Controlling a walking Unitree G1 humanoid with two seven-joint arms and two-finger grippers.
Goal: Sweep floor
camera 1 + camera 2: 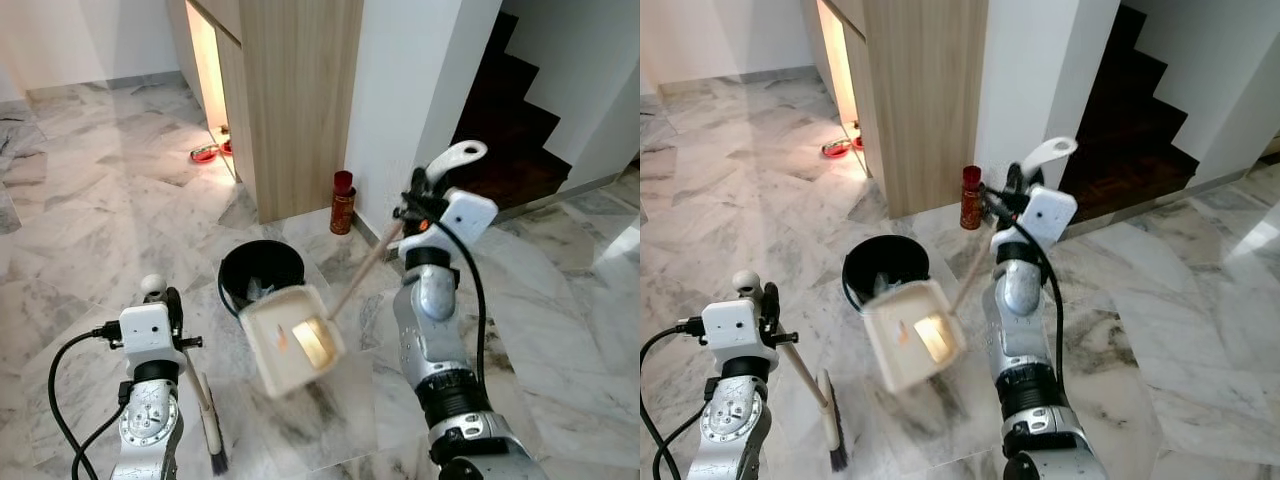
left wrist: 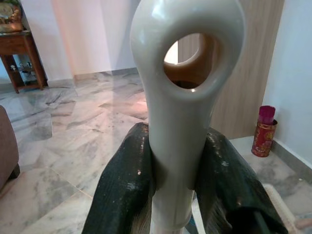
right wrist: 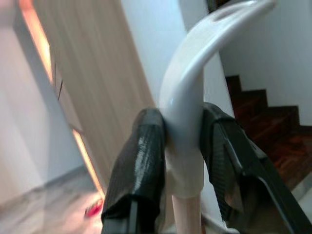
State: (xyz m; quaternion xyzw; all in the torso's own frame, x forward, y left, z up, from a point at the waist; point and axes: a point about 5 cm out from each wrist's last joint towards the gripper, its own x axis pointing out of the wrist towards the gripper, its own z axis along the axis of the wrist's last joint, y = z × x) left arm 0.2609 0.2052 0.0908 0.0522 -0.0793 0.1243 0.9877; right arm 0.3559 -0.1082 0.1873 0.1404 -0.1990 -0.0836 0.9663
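The right tool (image 3: 178,161) is clamped on the white handle top of the dustpan (image 1: 293,338), and holds it lifted and tilted above the marble floor (image 1: 90,220), just in front of the black bin (image 1: 262,275). The wooden stick of the dustpan goes up to the right, to this tool. The left tool (image 2: 175,180) is clamped on the white handle of the broom (image 1: 212,432), whose brush head rests on the floor at the near left. Far from the robot, a red can (image 1: 343,202) stands beside the white wall (image 1: 400,90), near the wooden cabinet (image 1: 295,100). A dark staircase (image 1: 510,110) is at the far right.
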